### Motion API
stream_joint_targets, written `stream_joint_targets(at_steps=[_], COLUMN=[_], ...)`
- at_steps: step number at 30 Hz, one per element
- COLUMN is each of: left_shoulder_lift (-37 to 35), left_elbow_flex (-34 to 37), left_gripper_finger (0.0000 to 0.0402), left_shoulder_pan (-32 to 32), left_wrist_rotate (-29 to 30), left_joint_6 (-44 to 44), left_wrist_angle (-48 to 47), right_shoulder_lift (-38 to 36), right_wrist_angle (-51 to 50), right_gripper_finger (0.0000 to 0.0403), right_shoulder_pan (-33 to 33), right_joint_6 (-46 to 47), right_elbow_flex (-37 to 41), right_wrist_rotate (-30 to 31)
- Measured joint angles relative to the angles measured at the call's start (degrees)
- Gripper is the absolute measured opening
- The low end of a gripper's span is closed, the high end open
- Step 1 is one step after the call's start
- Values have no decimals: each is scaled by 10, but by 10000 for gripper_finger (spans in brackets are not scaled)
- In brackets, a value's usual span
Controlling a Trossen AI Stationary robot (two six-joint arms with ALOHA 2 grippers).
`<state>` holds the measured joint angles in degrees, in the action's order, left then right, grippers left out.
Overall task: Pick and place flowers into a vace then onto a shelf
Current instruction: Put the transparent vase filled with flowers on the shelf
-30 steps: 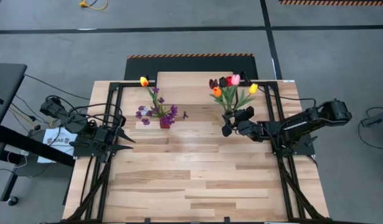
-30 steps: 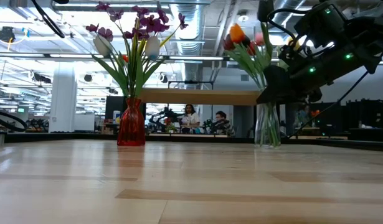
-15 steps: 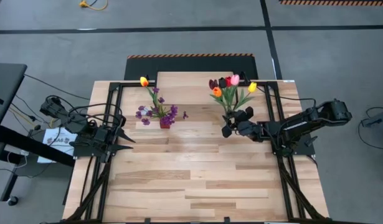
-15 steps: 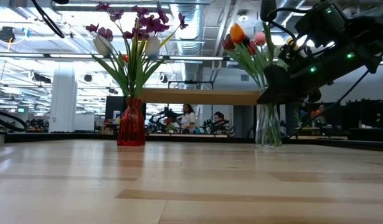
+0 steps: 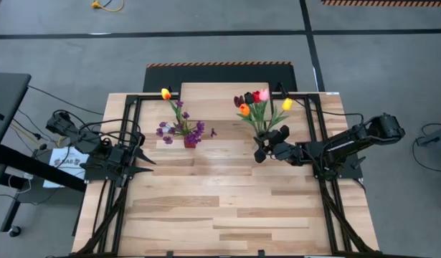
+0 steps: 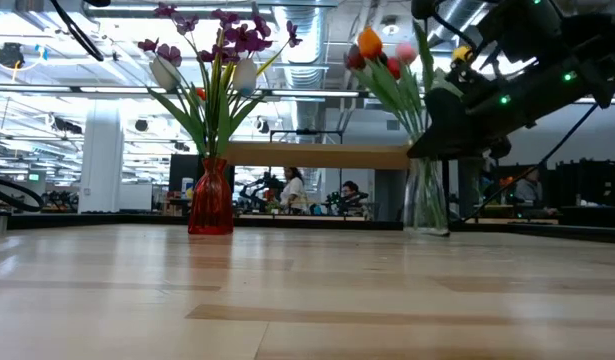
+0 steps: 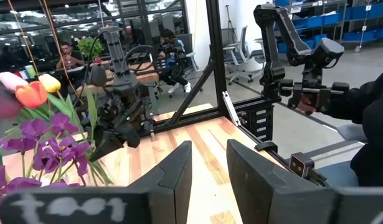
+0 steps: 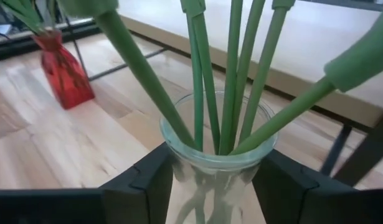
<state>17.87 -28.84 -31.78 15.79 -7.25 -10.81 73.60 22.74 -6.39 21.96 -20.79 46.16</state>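
A clear glass vase holds the flowers, tulips in red, orange, yellow, pink and dark maroon. It stands at the far right of the table, in front of the shelf, a light plank on black legs. My right gripper reaches in from the right and is shut on this vase. A red vase with purple sprigs and tulips stands on its base at far left centre. My left gripper waits at the left edge, its fingers a narrow gap apart. My right gripper pinches the glass vase's neck just under the rim, one finger on each side. The fingers come from the table's right, slanting slightly down. The vase is about upright with its base at table level; I cannot tell whether it touches.
Black frame rails run along both sides and the far edge of the table. The near half of the wooden tabletop holds no objects. People sit at desks in the room beyond.
My right gripper has moved a little toward the table's near edge, and the glass vase with its tulips has gone along with it, staying about upright.
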Motion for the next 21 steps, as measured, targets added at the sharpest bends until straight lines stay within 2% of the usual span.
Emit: stream_joint_targets(at_steps=[5, 11, 21], left_shoulder_lift=[0, 0, 0], left_elbow_flex=[0, 0, 0], left_gripper_finger=[90, 90, 90], left_shoulder_pan=[0, 0, 0], left_wrist_rotate=[0, 0, 0], left_joint_6=[0, 0, 4], left_wrist_angle=[0, 3, 3], right_shoulder_lift=[0, 0, 0], right_wrist_angle=[-2, -44, -47], right_gripper_finger=[204, 178, 194], right_shoulder_pan=[-8, -8, -9], right_joint_6=[0, -8, -15], right_elbow_flex=[-15, -42, -51], right_wrist_rotate=[-15, -24, -28])
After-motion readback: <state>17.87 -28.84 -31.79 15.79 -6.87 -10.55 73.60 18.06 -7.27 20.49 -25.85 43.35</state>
